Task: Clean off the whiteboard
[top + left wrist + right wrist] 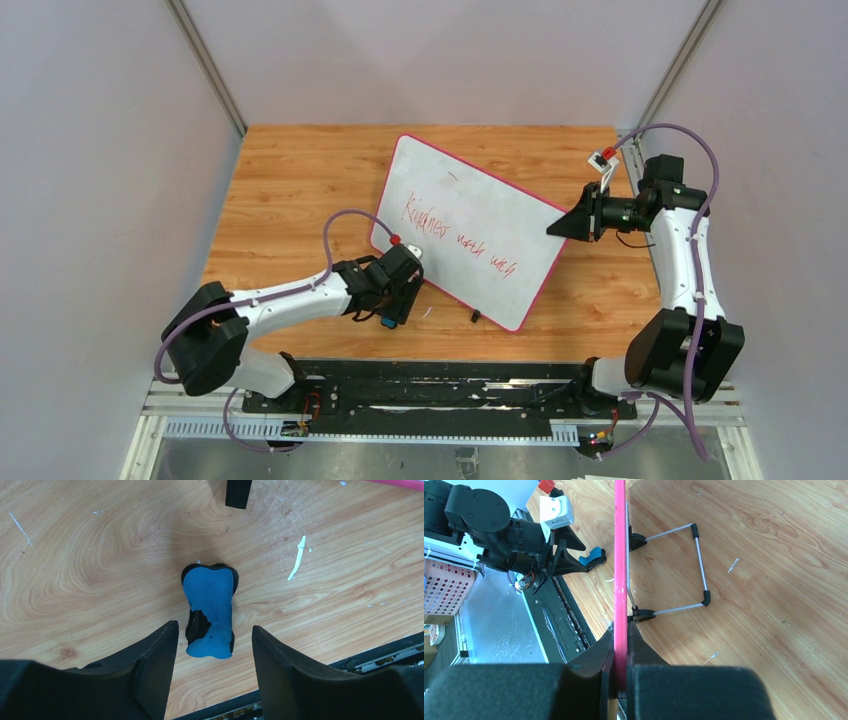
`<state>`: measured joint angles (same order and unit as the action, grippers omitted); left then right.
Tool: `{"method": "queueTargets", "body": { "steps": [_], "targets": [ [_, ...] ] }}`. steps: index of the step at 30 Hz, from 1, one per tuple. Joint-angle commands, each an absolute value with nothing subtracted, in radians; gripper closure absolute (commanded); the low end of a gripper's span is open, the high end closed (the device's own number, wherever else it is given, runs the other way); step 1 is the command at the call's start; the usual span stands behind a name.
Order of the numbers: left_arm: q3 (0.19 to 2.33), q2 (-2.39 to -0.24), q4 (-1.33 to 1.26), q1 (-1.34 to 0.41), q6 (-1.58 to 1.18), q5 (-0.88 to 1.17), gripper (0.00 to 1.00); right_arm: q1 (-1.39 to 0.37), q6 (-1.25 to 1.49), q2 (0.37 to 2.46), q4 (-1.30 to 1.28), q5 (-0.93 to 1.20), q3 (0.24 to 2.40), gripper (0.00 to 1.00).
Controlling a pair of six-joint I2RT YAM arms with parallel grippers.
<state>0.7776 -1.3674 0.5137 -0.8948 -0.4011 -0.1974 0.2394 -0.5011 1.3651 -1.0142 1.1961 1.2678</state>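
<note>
the whiteboard (470,230) stands on the desk (290,180). the eraser (210,605) lies on the desk just before its left end.

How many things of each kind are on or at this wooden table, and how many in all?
whiteboard: 1
blue-and-black eraser: 1
robot arms: 2, the left arm and the right arm
Total: 4

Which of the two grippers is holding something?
The right gripper: its jaws pinch the whiteboard at its pink rim. The left gripper is open over the eraser.
</note>
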Motion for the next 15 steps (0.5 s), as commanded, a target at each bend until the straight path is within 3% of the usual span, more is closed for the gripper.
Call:
{"method": "queueTargets", "body": {
  "steps": [1,15],
  "targets": [
    [0.775,-1.386,0.485,-0.91,-0.407,-0.209,0.4,0.226,-0.509,1.343,-0.997,1.154,1.255,0.99],
    [0.777,-1.45,0.468,-0.91,-0.405,-0.228,0.46,0.226,-0.51,1.342,-0.996,1.157,1.255,0.99]
  ]
}}
